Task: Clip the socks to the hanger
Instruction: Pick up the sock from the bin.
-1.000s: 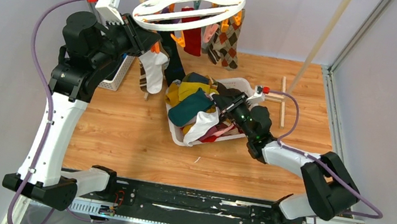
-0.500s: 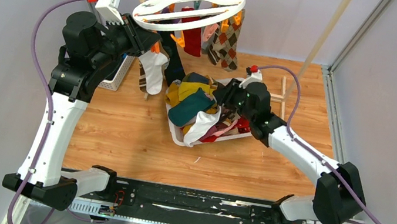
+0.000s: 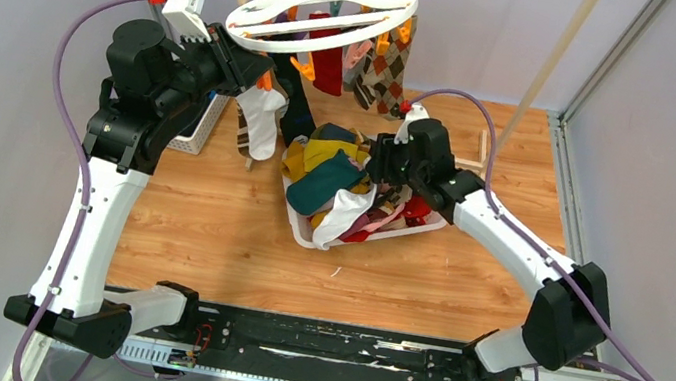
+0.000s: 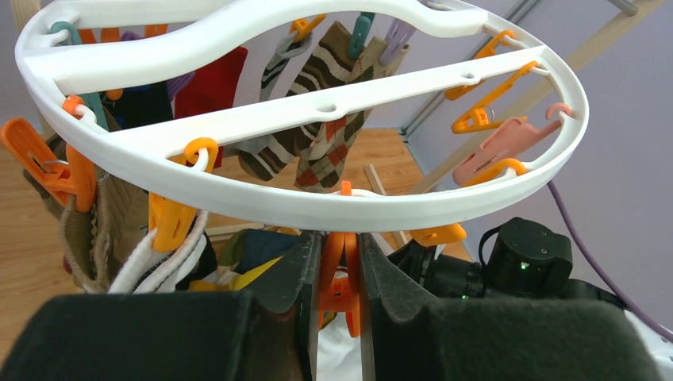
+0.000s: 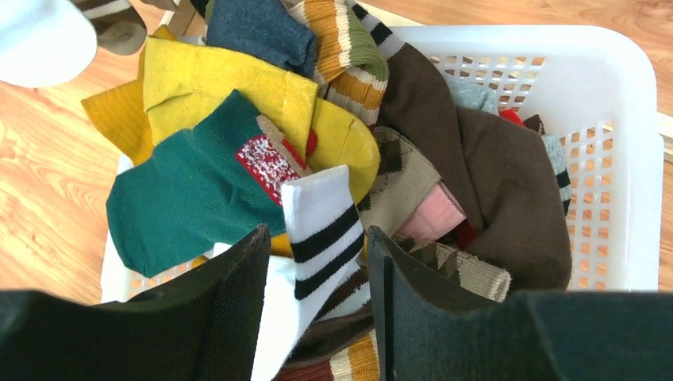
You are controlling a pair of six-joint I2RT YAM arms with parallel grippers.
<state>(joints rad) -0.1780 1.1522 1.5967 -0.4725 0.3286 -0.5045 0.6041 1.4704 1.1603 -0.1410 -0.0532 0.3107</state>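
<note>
The round white hanger (image 3: 326,9) hangs at the back with orange clips; an argyle sock (image 3: 390,72), a red sock (image 3: 328,63) and a white sock (image 3: 263,124) hang from it. My left gripper (image 3: 256,72) is shut on an orange clip (image 4: 340,278) under the hanger's rim (image 4: 317,202). My right gripper (image 3: 380,167) is open just above the heap of socks in a white basket (image 3: 416,147). In the right wrist view a white sock with black stripes (image 5: 321,238) lies between my open fingers (image 5: 238,302), beside a teal sock (image 5: 182,198) and a mustard sock (image 5: 222,87).
A second white lattice basket (image 3: 200,124) stands at the left behind my left arm. A wooden stand (image 3: 481,166) lies right of the sock basket. Wooden poles and metal frame posts rise at the back. Grey walls close both sides.
My right arm has turned its gripper, keeping it over the basket's right side. My left arm has not moved.
</note>
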